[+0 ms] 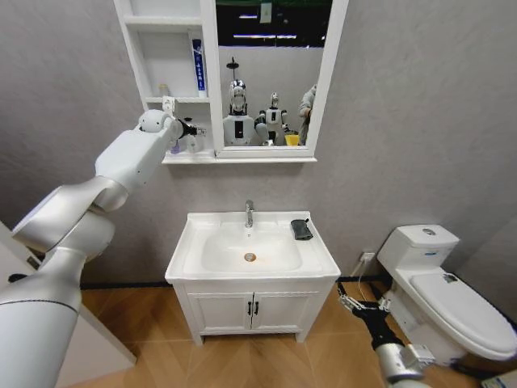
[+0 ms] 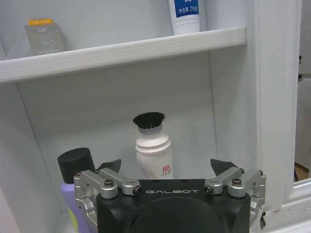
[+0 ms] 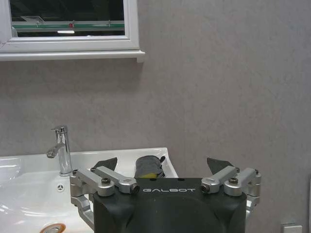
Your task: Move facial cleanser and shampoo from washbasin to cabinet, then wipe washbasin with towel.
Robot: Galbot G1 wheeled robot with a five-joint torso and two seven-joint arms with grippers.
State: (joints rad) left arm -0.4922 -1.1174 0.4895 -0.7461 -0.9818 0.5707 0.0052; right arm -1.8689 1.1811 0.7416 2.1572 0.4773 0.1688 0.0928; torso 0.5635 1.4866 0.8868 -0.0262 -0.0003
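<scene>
Your left gripper (image 2: 165, 170) is raised to the bottom shelf of the cabinet (image 1: 153, 56), its fingers spread wide with nothing between them, aimed at a white bottle (image 2: 153, 148) with a dark bristly cap standing toward the back of that shelf. Just beside the gripper, near the shelf's front edge, stands a purple bottle with a black cap (image 2: 75, 167); it is partly behind the gripper body, so you cannot tell whether a finger touches it. The open, empty fingers this close to the bottles suggest a bottle has just been put down here, though which bottle is the shampoo and which the cleanser cannot be read off their labels. On the shelf above, a blue and white tube (image 2: 185, 14) stands upright, cut off at its top, and a small grey box (image 2: 44, 36) sits toward the other end. The washbasin (image 1: 190, 250) below carries no bottles now; the dark folded towel (image 1: 301, 229) lies at its back right corner, beside the tap (image 1: 250, 212), ready for wiping. Your right gripper (image 3: 163, 167) hangs low by the right side of the vanity, between it and the toilet (image 1: 440, 283), fingers spread and empty, facing the towel from well apart.
</scene>
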